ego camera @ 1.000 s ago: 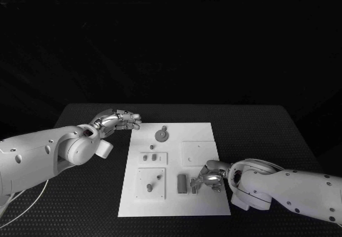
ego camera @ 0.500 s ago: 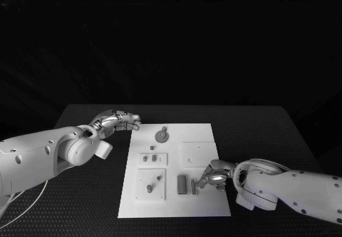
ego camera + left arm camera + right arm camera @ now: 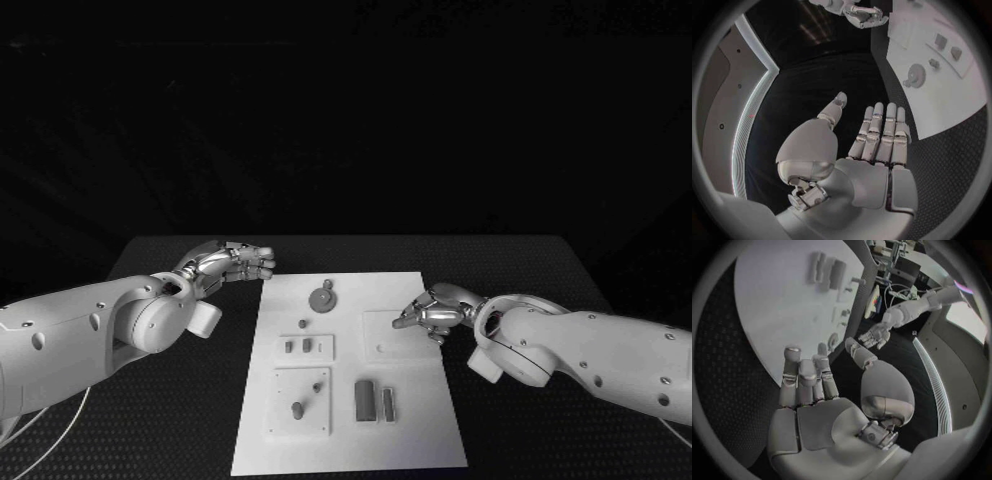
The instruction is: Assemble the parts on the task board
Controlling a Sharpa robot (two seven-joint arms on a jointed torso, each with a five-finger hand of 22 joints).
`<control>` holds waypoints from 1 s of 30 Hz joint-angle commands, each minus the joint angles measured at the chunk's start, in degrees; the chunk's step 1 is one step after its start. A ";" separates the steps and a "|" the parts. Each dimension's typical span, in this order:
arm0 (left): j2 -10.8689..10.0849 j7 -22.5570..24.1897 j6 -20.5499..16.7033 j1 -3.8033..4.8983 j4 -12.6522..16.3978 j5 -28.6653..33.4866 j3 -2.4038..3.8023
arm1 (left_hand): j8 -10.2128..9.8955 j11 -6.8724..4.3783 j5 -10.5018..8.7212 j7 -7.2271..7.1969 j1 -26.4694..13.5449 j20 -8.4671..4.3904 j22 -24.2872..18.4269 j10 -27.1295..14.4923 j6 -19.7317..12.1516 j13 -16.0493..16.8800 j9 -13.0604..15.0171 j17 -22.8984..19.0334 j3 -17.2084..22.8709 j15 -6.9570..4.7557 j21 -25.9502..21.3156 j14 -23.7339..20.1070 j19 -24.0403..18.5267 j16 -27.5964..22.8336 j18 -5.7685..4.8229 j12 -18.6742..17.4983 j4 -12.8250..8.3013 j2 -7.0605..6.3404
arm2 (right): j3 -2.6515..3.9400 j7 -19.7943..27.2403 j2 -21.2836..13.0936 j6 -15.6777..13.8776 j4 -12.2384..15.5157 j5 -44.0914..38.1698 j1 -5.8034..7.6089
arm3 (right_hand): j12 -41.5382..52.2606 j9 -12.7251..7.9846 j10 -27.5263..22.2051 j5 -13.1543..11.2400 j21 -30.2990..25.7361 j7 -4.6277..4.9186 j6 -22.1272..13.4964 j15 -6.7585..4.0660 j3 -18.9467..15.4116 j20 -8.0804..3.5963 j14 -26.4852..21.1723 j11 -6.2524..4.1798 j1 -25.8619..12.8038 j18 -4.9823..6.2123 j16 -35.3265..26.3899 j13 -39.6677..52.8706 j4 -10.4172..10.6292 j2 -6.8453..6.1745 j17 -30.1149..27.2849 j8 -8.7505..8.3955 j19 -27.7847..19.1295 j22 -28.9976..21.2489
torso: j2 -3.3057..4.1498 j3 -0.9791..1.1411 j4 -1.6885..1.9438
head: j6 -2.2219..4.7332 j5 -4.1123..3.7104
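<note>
Distance from each hand to the small grey parts decides the coming move. Farthest left in the head view, the silver left hand (image 3: 231, 262) hangs just off the far left corner of the flat white rectangular task board (image 3: 418, 420), over the black textured worktop (image 3: 173, 400); the left wrist view shows its fingers (image 3: 879, 130) straight, side by side and holding nothing. Moving right onto the board, a round grey disc part (image 3: 323, 298) lies near the far end, two short grey pegs (image 3: 299, 346) sit in a small raised panel below it, and two pegs stand in a second panel nearer the robot. Right of that, two grey bar-shaped parts (image 3: 374, 401) lie side by side, their long axes running along the board's length, towards and away from the robot. Farthest right, the silver right hand (image 3: 433, 310) hovers at the board's right edge beside a plain square panel (image 3: 392, 335), empty, fingers (image 3: 801, 377) extended. Judging from this, the bars lie toward the robot from the right hand, which is the nearer one to them; the disc lies nearer the left hand.
</note>
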 commanded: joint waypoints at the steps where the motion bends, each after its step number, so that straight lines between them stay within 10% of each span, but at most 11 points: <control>1: 1.04 1.03 -2.38 0.73 -1.78 2.58 0.11 | 0.35 -0.15 0.04 -0.17 -0.22 0.08 -0.11 0.54 0.41 -0.09 0.02 -0.10 0.39 -0.07 0.34 0.42 -0.06 -0.36 1.00 0.35 -0.06 0.08 | 1.25 15.69 3.08 0.27 -7.13 15.41 0.13 | -1.73 0.04 -3.03 0.14 -1.96 1.31 -2.00 0.64 -0.40 1.21 -2.98 0.70 0.57 0.54 -2.49 -0.48 -2.10 2.76 -0.90 -0.40 -3.37 -0.29 | -0.33 0.06 -0.23 | 3.21 -0.36; 9: 4.76 0.84 -2.03 2.21 -7.50 4.52 0.14 | 0.12 -0.10 0.04 -0.97 -0.32 0.06 -0.41 -1.22 -0.02 -1.13 -0.18 -0.50 0.89 -0.07 0.38 0.33 0.01 -0.81 0.97 -0.39 -0.05 0.44 | 4.81 22.96 12.27 4.44 -27.60 22.88 -0.03 | -18.50 0.59 -9.39 0.25 -12.94 2.84 -3.92 3.53 1.03 5.62 -12.52 2.83 4.90 -2.34 -20.01 -12.97 -2.87 6.96 -10.11 -0.34 -16.37 -4.57 | -1.83 0.36 -0.70 | 8.10 0.34; 13: 7.49 0.58 -2.19 2.37 -11.81 5.53 0.24 | -0.33 -0.22 0.03 -1.52 -0.54 0.10 -0.69 -3.45 -0.83 -2.10 -0.39 -1.08 1.07 0.04 0.35 -0.43 0.00 -1.56 0.95 -0.55 -0.04 0.41 | 7.82 24.98 15.89 8.04 -35.84 24.76 -1.59 | -34.16 0.19 -11.81 0.28 -21.60 3.65 -6.80 10.99 1.73 8.67 -18.85 6.77 5.72 -5.33 -37.89 -25.52 -3.17 7.46 -19.19 -1.21 -26.75 -8.41 | -2.41 0.44 -0.90 | 11.13 0.52; 15: 8.74 0.27 -2.20 2.37 -13.86 6.31 0.29 | -0.67 -0.43 0.03 -1.92 -0.65 0.16 -0.81 -4.52 -1.51 -2.52 -0.53 -1.36 1.09 0.12 0.31 -0.91 -0.07 -1.94 0.94 -0.59 -0.02 0.31 | 8.84 25.63 16.88 9.28 -38.29 24.78 -2.23 | -37.38 -0.03 -13.16 0.42 -23.30 3.30 -7.88 12.12 1.92 9.16 -21.63 7.09 6.16 -5.94 -41.92 -27.94 -3.24 7.78 -21.02 -1.64 -29.03 -9.10 | -2.57 0.51 -1.00 | 12.12 0.68; 16: 10.03 0.02 -2.05 2.37 -15.82 7.20 0.32 | -1.10 -0.76 0.02 -2.41 -0.83 0.24 -1.00 -6.16 -2.39 -3.08 -0.70 -1.74 1.05 0.15 0.21 -1.83 -0.33 -2.57 0.87 -0.62 0.01 0.14 | 10.37 25.90 17.70 9.75 -39.94 24.81 -3.01 | -41.60 -0.11 -12.43 0.05 -26.45 2.88 -8.60 13.86 1.54 10.20 -24.04 7.23 6.44 -6.96 -47.26 -31.83 -3.78 8.19 -23.51 -1.64 -32.34 -10.70 | -2.71 0.58 -1.07 | 12.61 0.85; 30: 14.42 0.97 0.97 2.23 -22.10 6.82 0.38 | -1.92 -2.56 0.02 -4.25 -2.18 1.64 -3.17 -12.09 -5.61 -4.15 -0.67 -3.59 0.70 0.73 0.18 -7.51 -6.47 -6.32 -0.43 -0.12 0.14 -0.13 | 13.80 28.37 19.24 11.22 -42.47 27.09 -5.23 | -54.04 -1.09 -11.86 0.12 -34.23 2.69 -12.72 14.74 -8.88 12.31 -27.12 8.07 1.40 -9.19 -58.30 -43.10 -3.26 7.00 -29.08 -2.22 -39.75 -13.96 | -3.33 1.15 -1.43 | 17.72 2.06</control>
